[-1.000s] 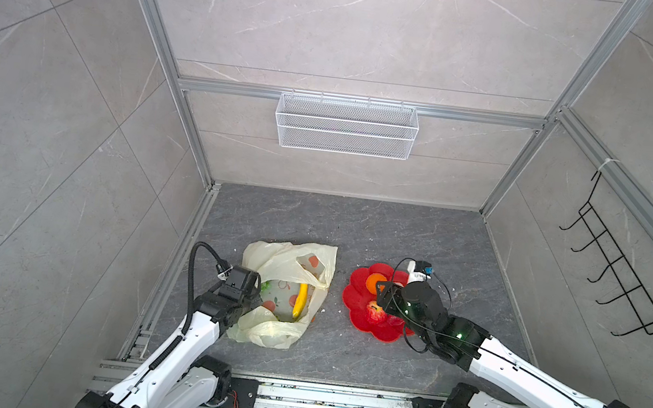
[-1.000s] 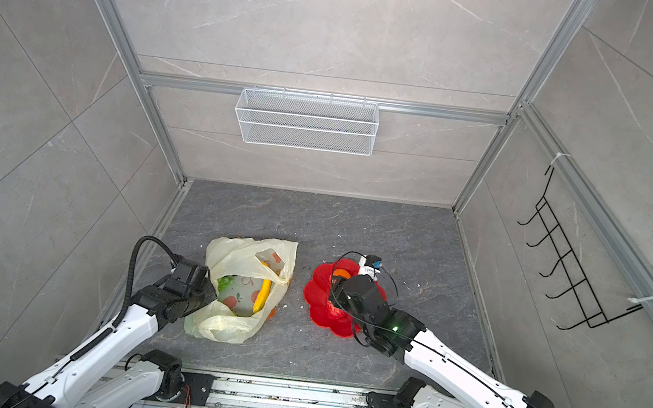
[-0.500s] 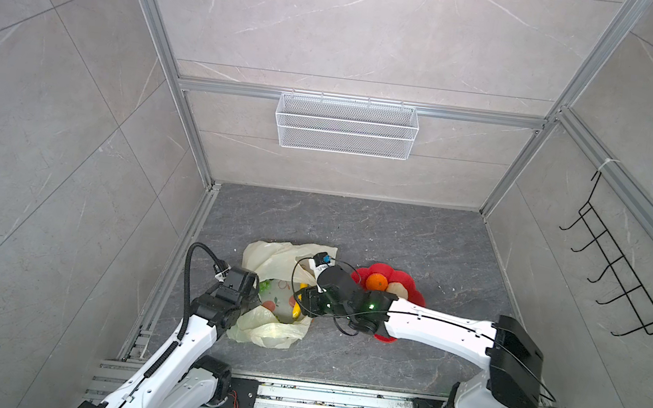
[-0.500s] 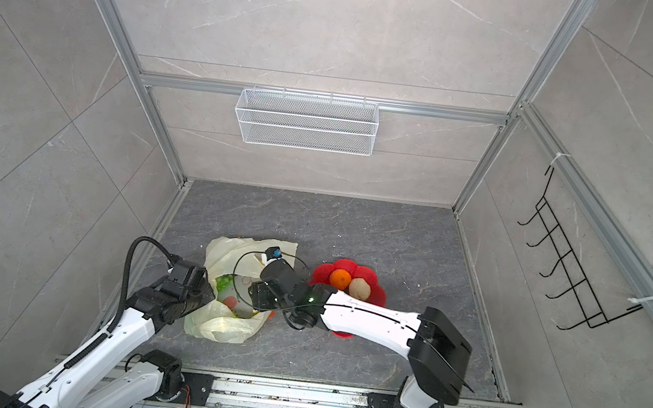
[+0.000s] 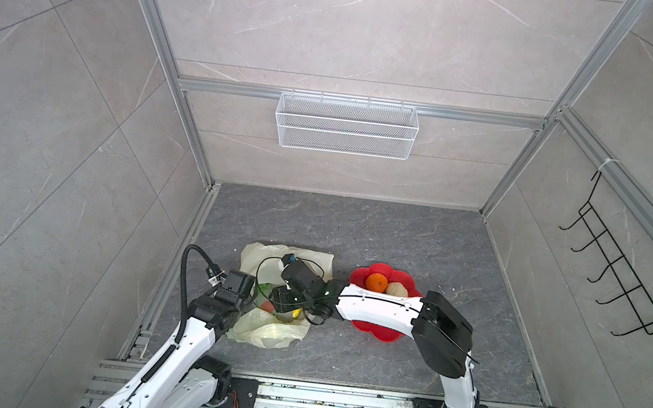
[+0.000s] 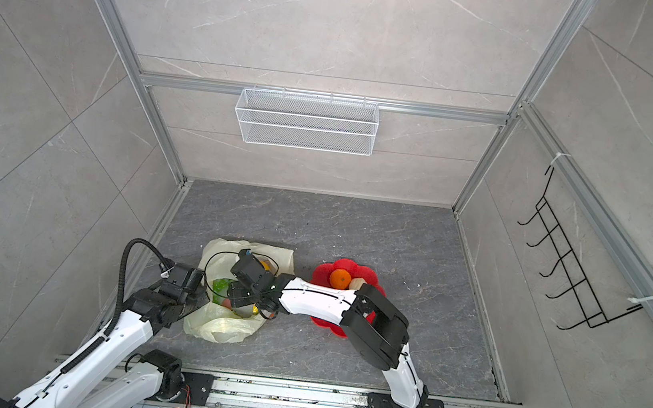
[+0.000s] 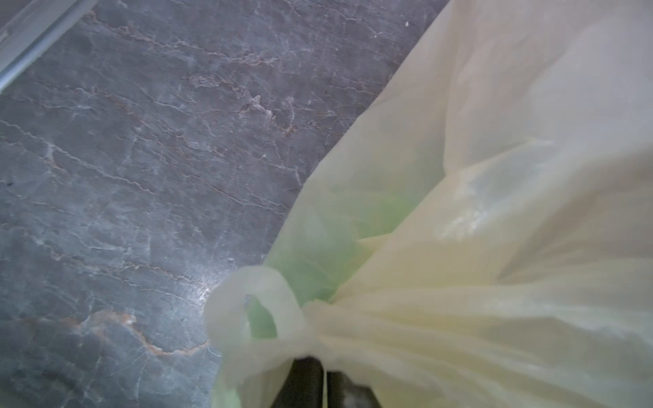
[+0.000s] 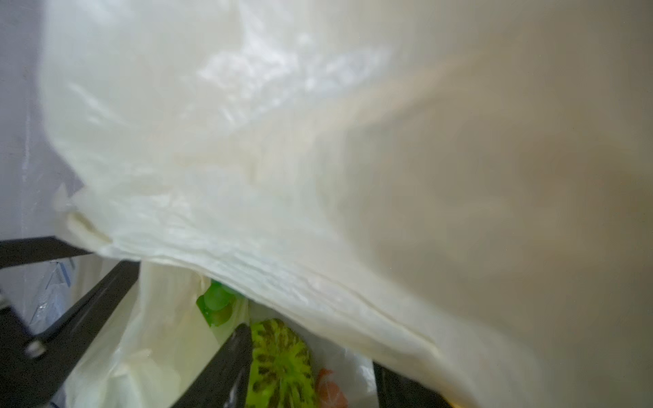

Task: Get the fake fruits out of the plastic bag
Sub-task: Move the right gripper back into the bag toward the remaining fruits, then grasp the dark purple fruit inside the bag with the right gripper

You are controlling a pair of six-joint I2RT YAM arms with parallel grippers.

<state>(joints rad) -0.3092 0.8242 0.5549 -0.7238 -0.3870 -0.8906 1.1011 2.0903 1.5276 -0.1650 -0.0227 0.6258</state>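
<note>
The pale-yellow plastic bag (image 5: 272,333) (image 6: 218,326) lies at the front left of the floor. My left gripper (image 7: 324,364) is shut on its bunched edge next to a handle loop. My right gripper (image 8: 311,367) (image 5: 278,298) reaches into the bag's mouth, open. Between its fingers sit a green round fruit with dark streaks (image 8: 279,364), which touches one finger, and a red print on the bag. Green grapes (image 8: 217,303) lie just beyond. A yellow bit of banana (image 5: 296,314) shows under the wrist. An orange (image 5: 376,282) and a beige peach (image 5: 396,289) rest on the red flower-shaped plate (image 5: 377,332).
My right forearm stretches across the plate towards the bag. A white wire basket (image 5: 346,125) hangs on the back wall and a black hook rack (image 5: 617,280) on the right wall. An aluminium rail (image 5: 165,279) runs along the floor's left edge, close to the bag.
My right arm has swung left from the plate into the bag's mouth, and its jaws have narrowed a little. The left gripper has kept its hold on the bag.
</note>
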